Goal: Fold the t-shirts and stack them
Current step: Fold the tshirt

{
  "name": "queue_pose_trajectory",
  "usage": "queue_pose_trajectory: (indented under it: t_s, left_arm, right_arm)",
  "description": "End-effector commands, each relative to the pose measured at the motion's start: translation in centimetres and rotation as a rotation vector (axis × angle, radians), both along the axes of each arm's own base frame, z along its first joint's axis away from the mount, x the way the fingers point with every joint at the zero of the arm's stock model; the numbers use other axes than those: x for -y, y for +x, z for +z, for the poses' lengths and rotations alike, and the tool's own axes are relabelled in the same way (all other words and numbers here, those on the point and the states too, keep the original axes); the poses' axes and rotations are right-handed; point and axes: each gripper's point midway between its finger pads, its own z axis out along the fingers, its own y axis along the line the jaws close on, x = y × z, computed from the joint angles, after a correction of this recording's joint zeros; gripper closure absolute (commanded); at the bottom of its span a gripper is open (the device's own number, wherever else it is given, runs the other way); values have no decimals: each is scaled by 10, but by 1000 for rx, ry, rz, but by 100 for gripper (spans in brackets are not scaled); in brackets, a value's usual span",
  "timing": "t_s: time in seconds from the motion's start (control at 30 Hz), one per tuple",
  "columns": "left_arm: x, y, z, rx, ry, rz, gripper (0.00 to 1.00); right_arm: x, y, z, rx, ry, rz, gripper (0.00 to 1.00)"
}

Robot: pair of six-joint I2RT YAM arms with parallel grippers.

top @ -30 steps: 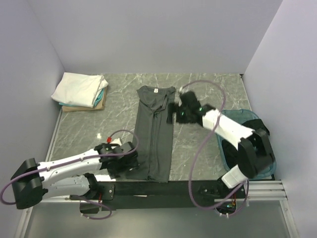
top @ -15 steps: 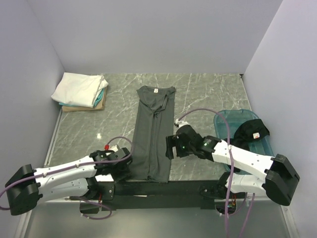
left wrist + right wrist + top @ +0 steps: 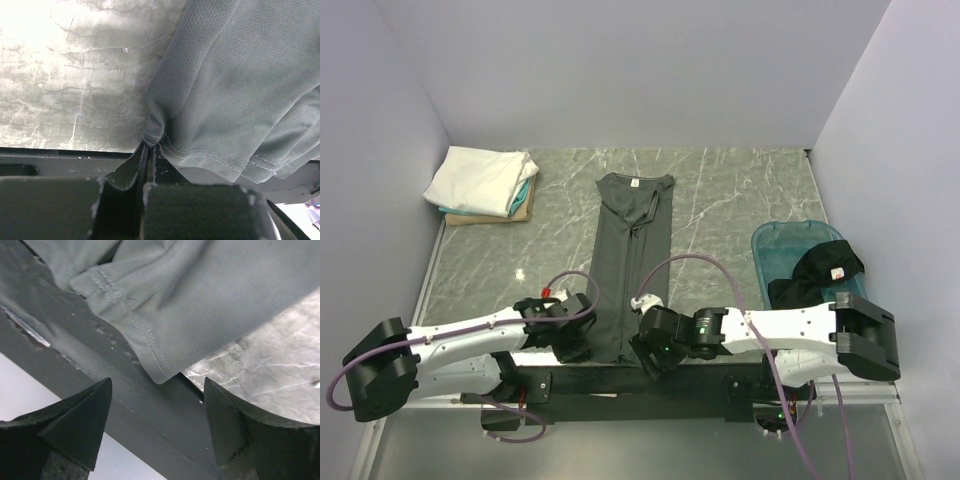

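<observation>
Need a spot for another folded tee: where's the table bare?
Bare marble between the folded stack and the grey t-shirt, and between that shirt and the teal bin. Crowded at the hem: left gripper, right gripper.

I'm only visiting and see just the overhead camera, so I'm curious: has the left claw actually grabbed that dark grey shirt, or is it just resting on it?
Observer: It has grabbed it. The left gripper is shut, pinching a hem corner of the grey t-shirt.
Operator: And the one on the right?
Observer: The right gripper is open, a finger on each side of the other hem corner, not touching it.
Operator: What is under that corner?
Observer: It lies over the dark strip along the near edge, with marbled tabletop beside it.
</observation>
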Motion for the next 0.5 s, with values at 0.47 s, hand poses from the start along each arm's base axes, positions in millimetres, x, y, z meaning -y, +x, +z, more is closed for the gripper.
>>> queue_pose_trajectory:
  t_s: [0.47]
  left_arm:
    - [9, 8, -1, 64, -85, 1, 99]
  right_arm:
    - [-5, -1, -28, -33, -34, -123, 55]
